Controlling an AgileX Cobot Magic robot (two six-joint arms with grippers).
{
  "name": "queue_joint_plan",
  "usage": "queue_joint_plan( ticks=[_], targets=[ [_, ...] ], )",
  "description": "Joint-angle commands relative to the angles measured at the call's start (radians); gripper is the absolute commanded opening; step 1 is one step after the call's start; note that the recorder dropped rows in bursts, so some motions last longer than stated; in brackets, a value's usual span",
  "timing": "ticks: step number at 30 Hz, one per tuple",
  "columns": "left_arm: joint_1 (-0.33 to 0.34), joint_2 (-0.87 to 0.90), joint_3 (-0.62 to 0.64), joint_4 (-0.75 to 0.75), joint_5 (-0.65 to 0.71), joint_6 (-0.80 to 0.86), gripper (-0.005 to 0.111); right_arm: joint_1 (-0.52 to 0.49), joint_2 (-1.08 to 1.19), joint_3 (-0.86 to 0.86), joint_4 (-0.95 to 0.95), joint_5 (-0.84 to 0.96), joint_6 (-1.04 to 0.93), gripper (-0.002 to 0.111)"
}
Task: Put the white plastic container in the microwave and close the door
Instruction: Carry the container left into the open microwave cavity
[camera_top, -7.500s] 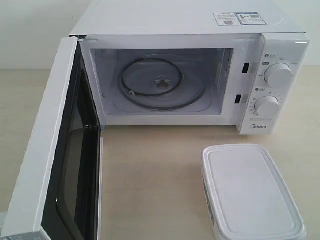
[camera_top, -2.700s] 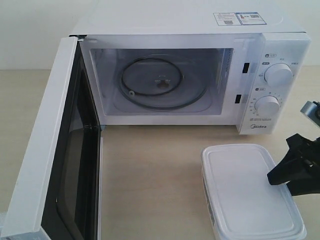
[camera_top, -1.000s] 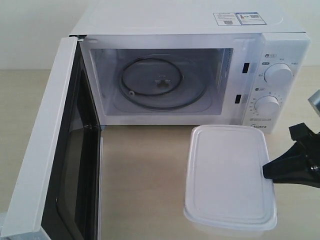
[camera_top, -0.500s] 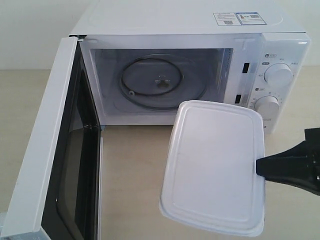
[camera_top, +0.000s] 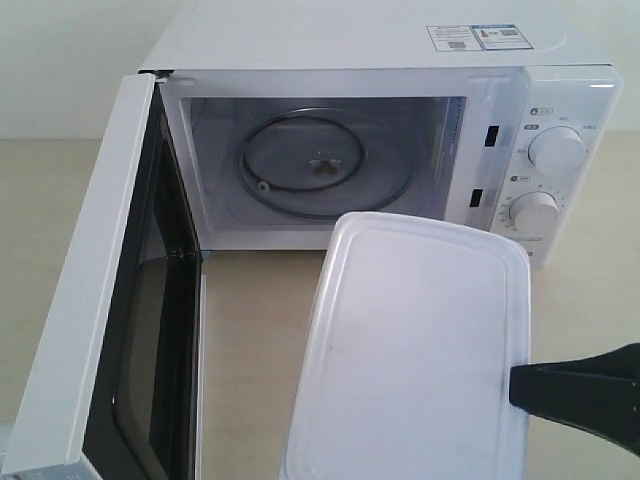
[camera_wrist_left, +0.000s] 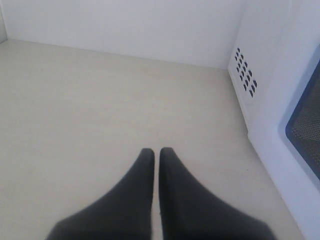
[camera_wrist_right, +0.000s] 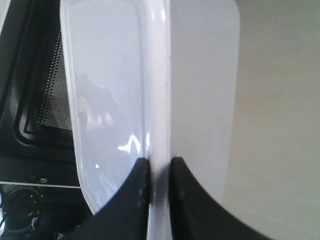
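The white plastic container (camera_top: 410, 350) hangs in the air in front of the microwave (camera_top: 380, 130), lid up and tilted, over the table's front right. My right gripper (camera_top: 520, 385) is shut on its right rim; in the right wrist view the two black fingers pinch the container's rim (camera_wrist_right: 159, 100) at the gripper (camera_wrist_right: 159, 165). The microwave cavity stands open with the glass turntable (camera_top: 325, 165) bare. The door (camera_top: 110, 300) is swung wide to the left. My left gripper (camera_wrist_left: 156, 152) is shut with nothing in it, above bare table beside the microwave's side wall (camera_wrist_left: 272, 100).
Two round dials (camera_top: 555, 150) sit on the microwave's right panel. The open door's inner frame (camera_wrist_right: 35, 100) shows dark behind the container in the right wrist view. Light wooden table (camera_top: 260, 350) lies between door and container.
The right gripper took hold of the container's right edge, lifted it off the table and carried it left and toward the camera. The microwave and door have not moved.
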Motion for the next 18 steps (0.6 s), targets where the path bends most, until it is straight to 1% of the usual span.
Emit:
queue_joint_plan(
  ticks=[1, 5, 8, 14, 15, 18],
  targets=[
    [0.003, -0.002, 0.002, -0.005, -0.004, -0.009, 0.004, 0.003, -0.036, 0.002, 0.036, 0.025, 0.027, 0.000],
    [0.003, -0.002, 0.002, -0.005, -0.004, -0.009, 0.004, 0.003, -0.040, 0.002, 0.036, 0.020, 0.044, 0.000],
    [0.003, -0.002, 0.002, -0.005, -0.004, -0.009, 0.004, 0.003, -0.040, 0.002, 0.036, -0.018, 0.084, 0.000],
    [0.003, -0.002, 0.002, -0.005, -0.004, -0.009, 0.004, 0.003, -0.109, 0.002, 0.030, -0.090, 0.247, 0.000],
    [0.003, -0.002, 0.002, -0.005, -0.004, -0.009, 0.004, 0.003, -0.147, 0.002, 0.022, -0.117, 0.320, 0.000],
    [0.003, -0.002, 0.002, -0.005, -0.004, -0.009, 0.004, 0.004, -0.214, 0.002, -0.029, -0.159, 0.428, 0.000]
  ],
)
